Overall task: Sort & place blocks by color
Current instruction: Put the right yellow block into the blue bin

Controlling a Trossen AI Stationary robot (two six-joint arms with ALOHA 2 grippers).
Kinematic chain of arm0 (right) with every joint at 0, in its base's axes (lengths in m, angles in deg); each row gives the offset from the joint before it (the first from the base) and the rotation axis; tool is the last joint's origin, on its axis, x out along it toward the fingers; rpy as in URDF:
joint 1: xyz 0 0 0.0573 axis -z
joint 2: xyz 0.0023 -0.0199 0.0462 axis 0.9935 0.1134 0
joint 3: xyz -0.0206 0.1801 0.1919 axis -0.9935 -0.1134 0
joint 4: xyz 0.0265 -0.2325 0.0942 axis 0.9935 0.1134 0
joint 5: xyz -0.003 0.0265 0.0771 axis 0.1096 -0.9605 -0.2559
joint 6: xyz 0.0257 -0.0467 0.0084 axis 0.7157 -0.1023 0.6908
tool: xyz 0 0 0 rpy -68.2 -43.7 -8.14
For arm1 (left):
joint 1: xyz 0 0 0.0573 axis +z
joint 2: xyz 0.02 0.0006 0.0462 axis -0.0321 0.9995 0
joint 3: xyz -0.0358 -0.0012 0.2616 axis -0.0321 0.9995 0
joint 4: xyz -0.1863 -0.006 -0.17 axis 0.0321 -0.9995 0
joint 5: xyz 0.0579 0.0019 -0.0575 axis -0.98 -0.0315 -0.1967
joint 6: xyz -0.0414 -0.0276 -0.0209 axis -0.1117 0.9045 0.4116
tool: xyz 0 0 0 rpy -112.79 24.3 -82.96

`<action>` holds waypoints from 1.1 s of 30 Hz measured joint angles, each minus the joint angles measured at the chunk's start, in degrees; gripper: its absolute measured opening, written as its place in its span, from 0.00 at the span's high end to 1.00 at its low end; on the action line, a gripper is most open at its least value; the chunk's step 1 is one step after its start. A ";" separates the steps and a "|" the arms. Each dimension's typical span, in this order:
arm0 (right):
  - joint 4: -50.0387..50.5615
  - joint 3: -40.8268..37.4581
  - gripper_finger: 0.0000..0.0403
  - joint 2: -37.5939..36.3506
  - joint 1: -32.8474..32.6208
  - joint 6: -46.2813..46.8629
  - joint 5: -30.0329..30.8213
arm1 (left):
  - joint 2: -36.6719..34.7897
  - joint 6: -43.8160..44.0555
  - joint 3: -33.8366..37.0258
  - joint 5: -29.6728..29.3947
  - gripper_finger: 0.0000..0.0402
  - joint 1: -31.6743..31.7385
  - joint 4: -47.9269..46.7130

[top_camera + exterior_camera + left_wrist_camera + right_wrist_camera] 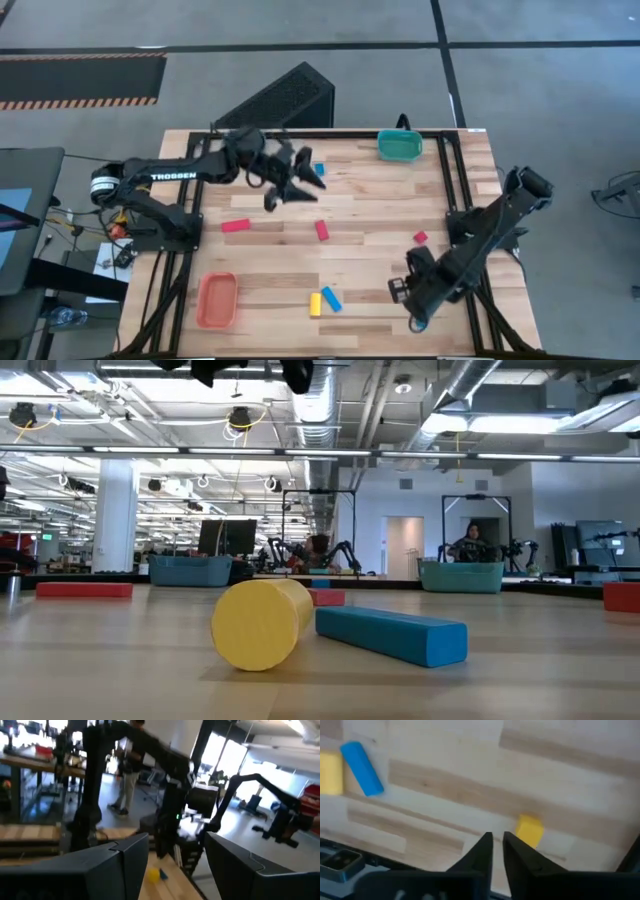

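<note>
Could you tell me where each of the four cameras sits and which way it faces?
High view: overhead, straight down on the table; both arms show.
Low view: at tabletop height, level across a yellow block and blue bar; arm parts at top.
Left wrist view: raised left gripper, open, facing the room.
Right wrist view: right gripper, nearly closed, looking down at the wood.
Shared: the low and right wrist views both show the blue bar.

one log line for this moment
left end effector: open, raised over table's far side | right end effector: nearly shut, empty, near small yellow block | nothing held
</note>
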 joint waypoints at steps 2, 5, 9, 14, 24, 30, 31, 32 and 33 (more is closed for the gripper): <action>-0.21 0.63 0.77 1.13 -1.04 1.45 -0.20 | 0.03 -1.93 0.00 -3.12 0.55 -3.13 -3.72; -2.13 0.86 0.68 2.39 -1.49 2.39 -2.23 | -0.05 -3.56 0.00 -7.74 0.55 -8.61 -9.28; -5.16 0.90 0.58 5.12 -1.65 4.22 -4.30 | -0.95 -8.51 0.00 -15.12 0.55 -15.39 -15.83; -15.67 0.88 0.51 10.06 -3.29 5.86 -4.69 | -1.47 -10.70 0.02 -21.14 0.55 -18.77 -18.90; -13.89 4.88 0.52 14.48 -3.23 5.79 -7.24 | -8.54 -13.81 0.01 -32.35 0.55 -18.72 -24.98; -7.62 4.86 0.52 9.79 -2.15 3.12 -7.39 | -11.48 -16.37 0.00 -37.22 0.55 -18.70 -32.44; -7.08 4.86 0.53 9.26 -1.78 2.76 -7.33 | -11.74 -16.38 0.00 -37.96 0.55 -18.70 -32.93; -6.50 4.86 0.53 8.81 -1.58 2.60 -7.31 | -11.88 -16.38 0.00 -38.60 0.55 -18.70 -33.61; -5.73 4.86 0.53 8.37 -1.25 2.39 -7.31 | -11.92 -16.38 0.00 -39.06 0.55 -18.70 -34.09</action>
